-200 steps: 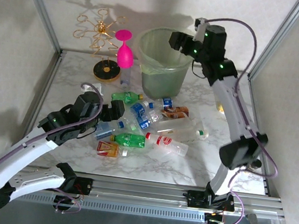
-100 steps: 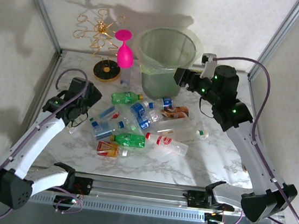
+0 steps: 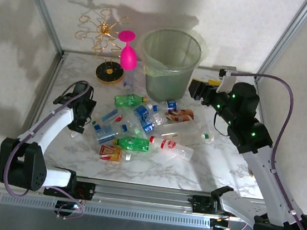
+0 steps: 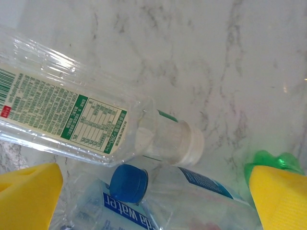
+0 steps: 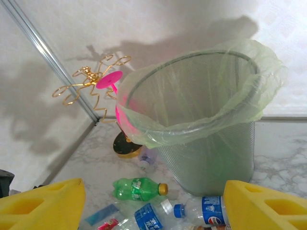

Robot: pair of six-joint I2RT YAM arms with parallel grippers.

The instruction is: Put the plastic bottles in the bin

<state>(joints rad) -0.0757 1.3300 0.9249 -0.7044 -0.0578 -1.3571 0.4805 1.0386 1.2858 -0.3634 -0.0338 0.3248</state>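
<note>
Left claw [image 4: 153, 199] wide open over clear bottle [image 4: 72, 115].

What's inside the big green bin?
A thin green bag lines the bin and folds over its rim. Its upper inside wall shows. The bottom is hidden behind the near side, so I cannot tell what lies down there.
</note>
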